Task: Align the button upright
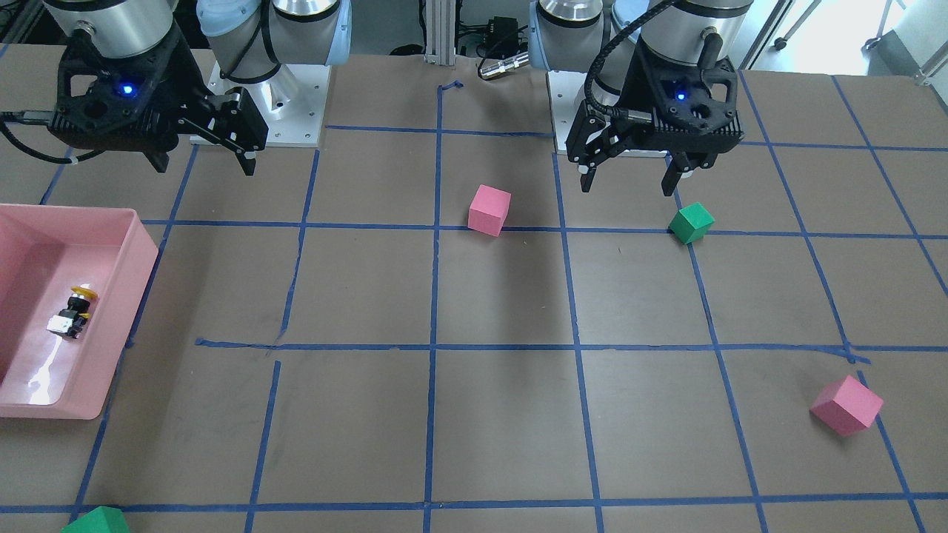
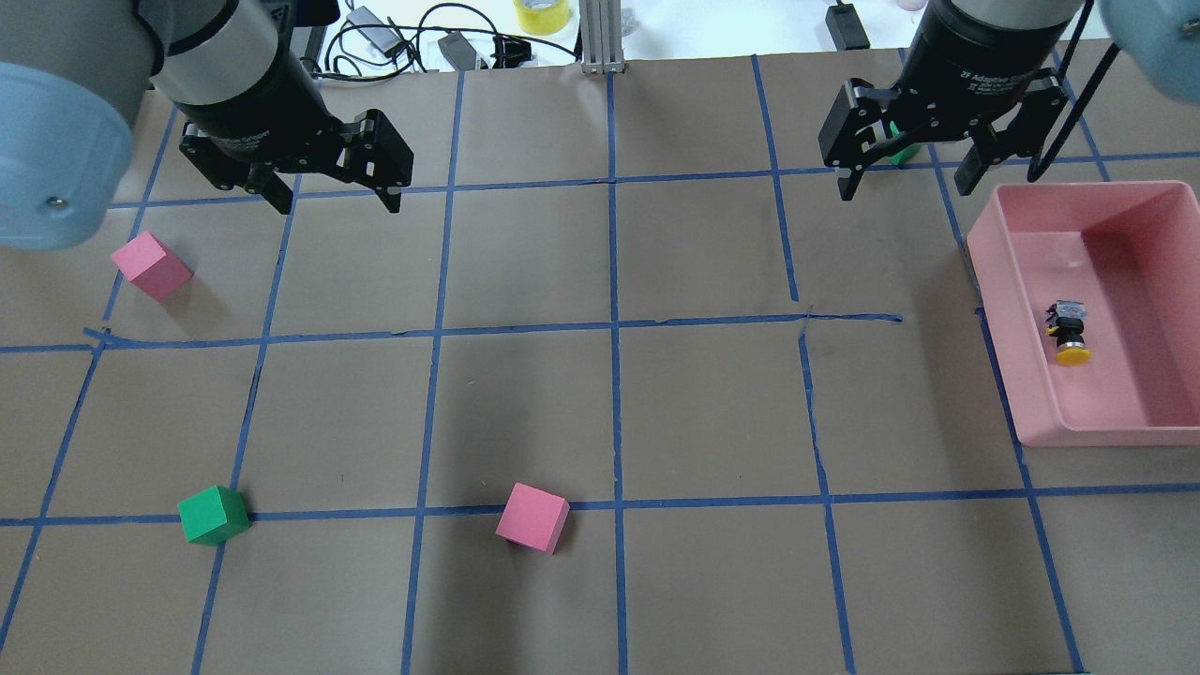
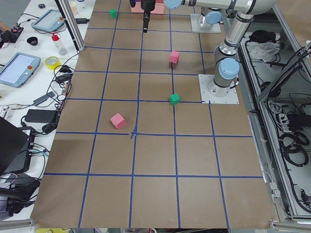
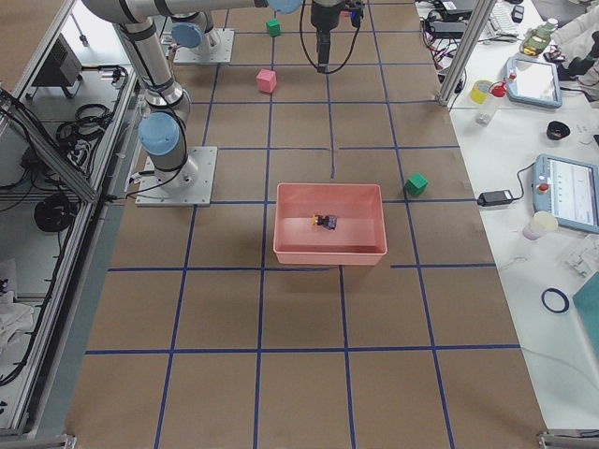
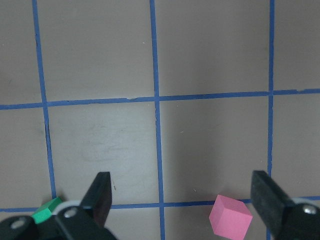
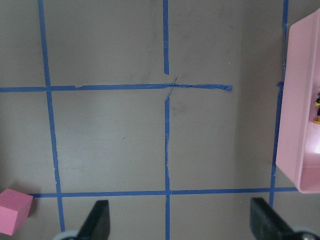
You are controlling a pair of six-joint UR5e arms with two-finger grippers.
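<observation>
The button [image 1: 74, 311] lies on its side on the floor of a pink bin [image 1: 141, 252]. Its yellow cap points toward the robot and its white-grey base points away, as the overhead view [image 2: 1069, 333] shows. It also shows at the right edge of the right wrist view [image 6: 317, 107]. My right gripper [image 2: 905, 187] is open and empty, hovering over the table beside the bin's left side. My left gripper [image 2: 337, 202] is open and empty, far away on the other side of the table.
The pink bin [image 2: 994, 281] stands on my right side. A pink cube [image 2: 150, 265], a green cube [image 2: 213, 514] and another pink cube [image 2: 532, 517] lie on the left and middle. One more green cube [image 2: 905, 150] lies behind the right gripper.
</observation>
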